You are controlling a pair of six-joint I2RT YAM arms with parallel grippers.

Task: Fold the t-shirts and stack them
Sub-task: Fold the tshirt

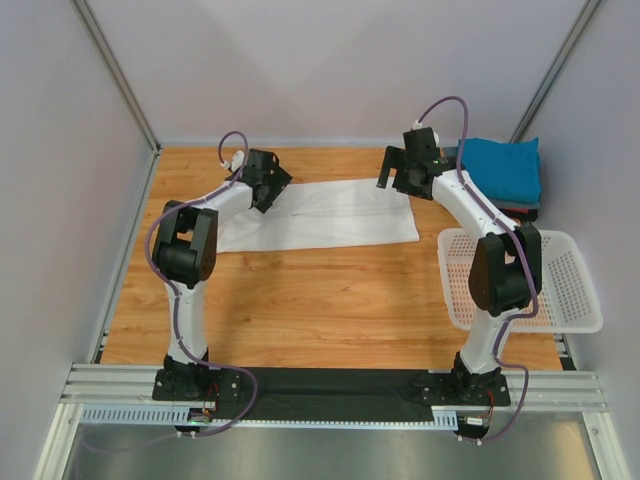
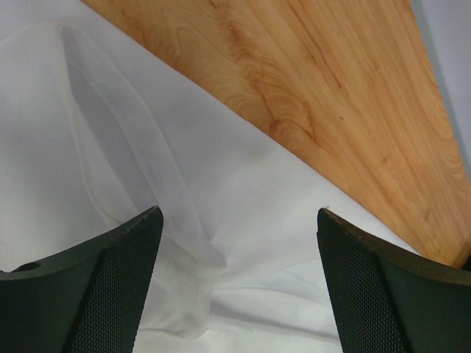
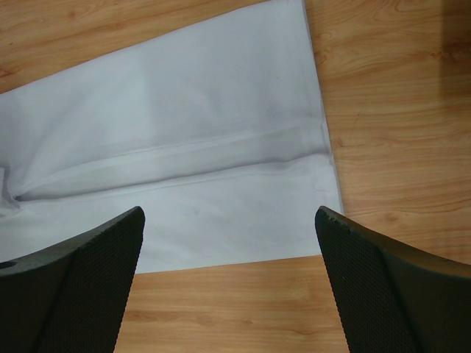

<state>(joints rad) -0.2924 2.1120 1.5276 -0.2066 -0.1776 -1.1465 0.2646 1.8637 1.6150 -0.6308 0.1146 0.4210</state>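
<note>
1. White cloth: one white t-shirt [image 1: 320,212] lay folded into a long strip, flat across the upper middle of the wooden table [image 1: 320,300].
2. One teal t-shirt [image 1: 503,165], folded, sat in the upper right corner of the overhead view on top of some darker cloth [image 1: 520,208]. How many pieces lay beneath it could not be told.
3. One white mesh basket [image 1: 560,290] stood at the right edge, lower in the frame than that pile.
4. Two arms were counted, each with one gripper. The left gripper [image 1: 268,187] was over the strip's left end and the right gripper [image 1: 398,170] over its right end.
5. Only the overhead view showed the pile, the basket and both arms together, and it also showed the gap between the jaws.
6. Only the left wrist view showed a raised ridge of cloth running diagonally from the upper left down between the fingers [image 2: 96,287], with bare wood at the upper right.
7. The right wrist and overhead views both showed a lengthwise fold line across the strip and the strip's straight end edge, with wood beyond it on the right.
8. The left gripper was spread wide and gripped nothing. Whether its tips touched the cloth could not be told.
9. The right gripper was likewise spread wide, its fingers [image 3: 397,287] apart above the strip's end, and held nothing.
</note>
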